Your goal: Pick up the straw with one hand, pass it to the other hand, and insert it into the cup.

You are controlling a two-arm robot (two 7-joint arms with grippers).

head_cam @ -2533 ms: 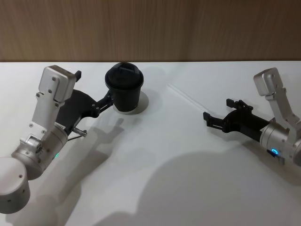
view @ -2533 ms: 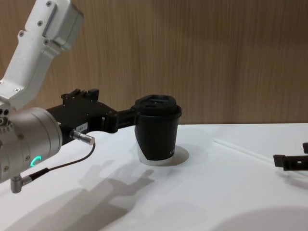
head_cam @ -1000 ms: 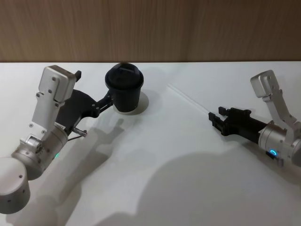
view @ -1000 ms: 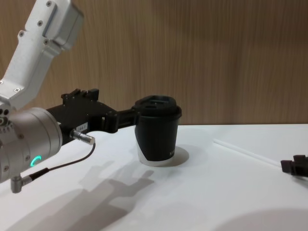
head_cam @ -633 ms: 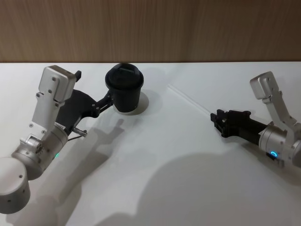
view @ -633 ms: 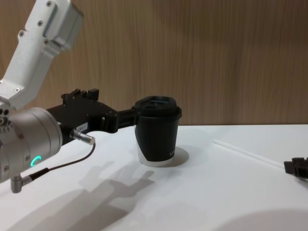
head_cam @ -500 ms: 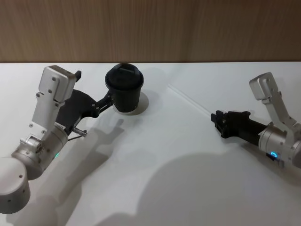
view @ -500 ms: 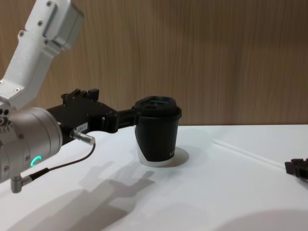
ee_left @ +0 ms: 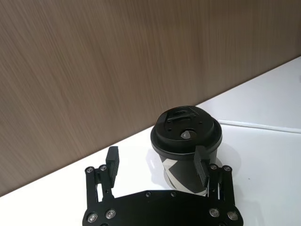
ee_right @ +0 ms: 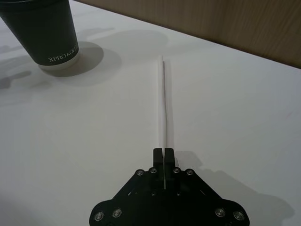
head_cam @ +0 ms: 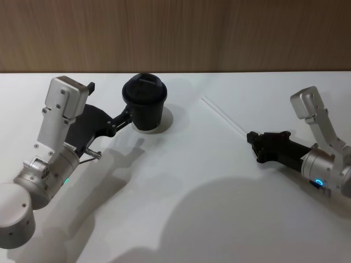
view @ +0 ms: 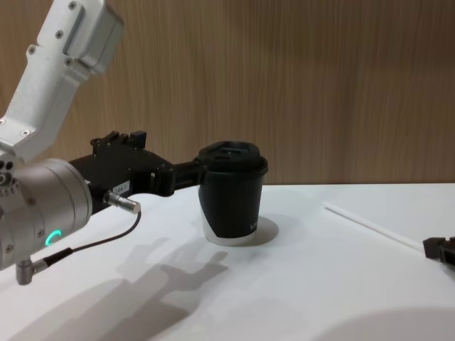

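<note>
- Right hand point(head_cam: 251, 137) sits low over the tabletop point(head_cam: 181, 186) toward its right edge, fingers pressed together and pinching the near end of the straw point(head_cam: 224, 117).
- Straw runs from that hand slantwise toward the far edge.
- We see the black lidded coffee cup point(head_cam: 145, 107) upright near the far edge, left of centre, well apart from the straw.
- Left hand point(ee_left: 155, 155) is spread wide, with one finger just beside the coffee cup's side; we can't tell if it touches.
</note>
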